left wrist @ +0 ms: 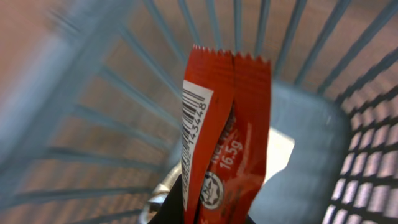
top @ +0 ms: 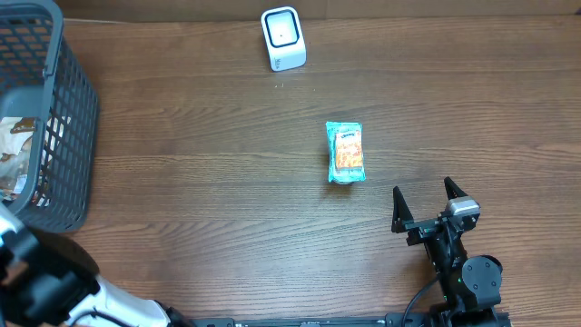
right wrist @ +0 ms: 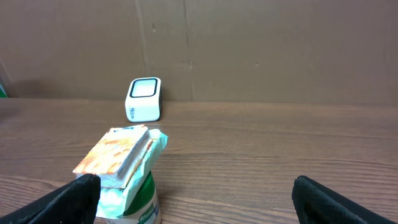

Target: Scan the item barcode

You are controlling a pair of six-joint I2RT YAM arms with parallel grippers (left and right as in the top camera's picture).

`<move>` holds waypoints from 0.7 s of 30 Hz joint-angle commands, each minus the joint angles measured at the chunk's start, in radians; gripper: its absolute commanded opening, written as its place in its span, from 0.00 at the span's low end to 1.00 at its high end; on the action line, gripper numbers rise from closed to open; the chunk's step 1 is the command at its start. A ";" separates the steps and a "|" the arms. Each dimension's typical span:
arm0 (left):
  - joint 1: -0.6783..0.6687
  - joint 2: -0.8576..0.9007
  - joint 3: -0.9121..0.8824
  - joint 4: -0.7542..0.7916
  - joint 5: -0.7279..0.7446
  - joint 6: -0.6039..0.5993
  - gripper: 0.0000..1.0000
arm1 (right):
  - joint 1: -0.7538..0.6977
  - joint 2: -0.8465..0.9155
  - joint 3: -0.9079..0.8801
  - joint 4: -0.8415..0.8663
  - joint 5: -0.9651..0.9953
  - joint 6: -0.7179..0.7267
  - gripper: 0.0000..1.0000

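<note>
Brown wood-grain tabletop (top: 200,182), backed on the far side by a plain cardboard wall (right wrist: 261,50).

1. Basket (top: 68,109): grey-blue wire mesh, far left edge of the tabletop. Brown-and-white packets (top: 14,141) lie inside it.
2. Red wrapper (left wrist: 227,130): a crimped sachet held upright above the basket, mesh walls below it. Barcode (left wrist: 194,121) printed on a white panel along its left face, with digits running vertically. White lettering on the red side is partly legible.
3. Left tool (left wrist: 205,214): clamped together on the lower end of the red wrapper. Only dark finger edges show at the bottom of the wrist view.
4. Scanner (top: 283,38): a small white unit with a dark-rimmed window, at the far centre and standing alone.
5. Teal packet (top: 345,152): orange-fronted snack pack, mid-tabletop, well apart from the scanner and near the right tool.
6. Right tool (top: 422,189): fingers wide apart, holding nothing, on the near right, pointed toward the teal packet.
</note>
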 commanded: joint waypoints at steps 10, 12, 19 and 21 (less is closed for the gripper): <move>-0.005 0.028 -0.116 -0.030 -0.008 0.053 0.05 | -0.001 -0.010 -0.011 0.006 -0.002 -0.008 1.00; -0.003 0.064 -0.152 -0.011 -0.027 0.076 0.05 | -0.001 -0.010 -0.011 0.006 -0.002 -0.008 1.00; -0.001 0.190 -0.155 0.001 -0.027 0.113 0.05 | -0.001 -0.010 -0.011 0.006 -0.002 -0.008 1.00; -0.001 0.217 -0.155 0.017 -0.026 0.119 0.05 | -0.001 -0.010 -0.011 0.006 -0.002 -0.008 1.00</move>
